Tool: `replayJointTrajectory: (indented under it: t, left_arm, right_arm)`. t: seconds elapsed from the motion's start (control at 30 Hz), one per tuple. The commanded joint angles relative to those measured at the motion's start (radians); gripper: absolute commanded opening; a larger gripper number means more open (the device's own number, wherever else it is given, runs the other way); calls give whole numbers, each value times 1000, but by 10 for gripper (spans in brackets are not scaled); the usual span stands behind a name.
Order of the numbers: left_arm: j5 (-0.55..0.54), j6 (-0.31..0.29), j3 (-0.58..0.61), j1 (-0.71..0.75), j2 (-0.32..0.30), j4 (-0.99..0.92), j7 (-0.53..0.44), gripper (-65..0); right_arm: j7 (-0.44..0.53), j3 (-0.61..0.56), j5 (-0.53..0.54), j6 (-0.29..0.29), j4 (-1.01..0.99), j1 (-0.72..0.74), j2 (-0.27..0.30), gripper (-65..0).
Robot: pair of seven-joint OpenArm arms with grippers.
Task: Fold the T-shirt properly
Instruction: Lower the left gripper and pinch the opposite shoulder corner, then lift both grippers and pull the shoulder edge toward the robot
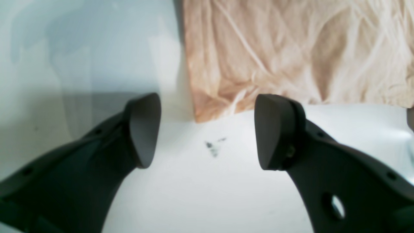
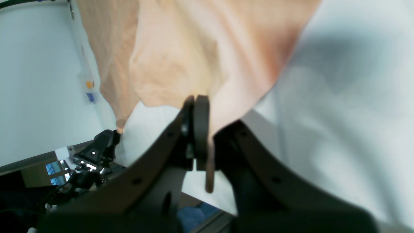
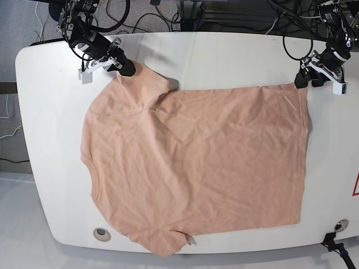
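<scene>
Left wrist view, gripper: the left gripper (image 1: pixel 207 129) has two dark, matte, curved fingers ending in flat rounded pads (image 1: pixel 144 129), standing well apart with nothing between them.
Left wrist view, cloth: a corner of the T-shirt (image 1: pixel 291 51) lies on the table (image 1: pixel 207 194) just beyond the gap between the pads, touching neither; the fabric is peach, soft and thin, creased in many fine pale ridges, with a straight edge on each side of the corner.
Left wrist view, surface: the table is smooth, white and slightly glossy, with a small dark smudge (image 1: pixel 214 147) between the fingers.

Right wrist view, gripper: the right gripper (image 2: pixel 195 136) has its dark pads pressed together, clamped on a fold of the T-shirt (image 2: pixel 181 55).
Right wrist view, cloth: the fabric rises from the pads in smooth hanging folds, and a narrow hemmed strip dangles beside the pinch.

Base view, cloth: the T-shirt (image 3: pixel 196 162) lies spread flat over most of the table (image 3: pixel 50 185), neckline toward the view's left, hem toward the right, lightly wrinkled, plain.
Base view, right gripper (image 3: pixel 124 67): at the far sleeve, holding its tip, which is pulled to a point.
Base view, left gripper (image 3: pixel 303 80): at the far corner of the hem, just beside the edge.
Base view, table: white, with rounded corners.
</scene>
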Motion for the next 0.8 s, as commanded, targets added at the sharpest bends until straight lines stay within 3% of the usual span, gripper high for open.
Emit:
replayJointTrajectory:
  t: [0.0, 0.33, 0.67, 0.77]
  left_arm:
    - [-5, -2, -3, -7, -3, 8, 4, -223]
    - [-5, -2, 87, -16, 12, -12, 3, -224]
    - [-3, -2, 84, -81, 11, -20, 1, -224]
    - [-3, -2, 84, -107, 11, -20, 3, -288]
  right_arm:
    - [6, 4, 21, 8, 15, 0, 6, -650]
    - [6, 4, 21, 8, 15, -1, 6, -650]
    - [6, 4, 21, 8, 15, -3, 5, -650]
    - [6, 4, 21, 8, 15, -3, 5, -650]
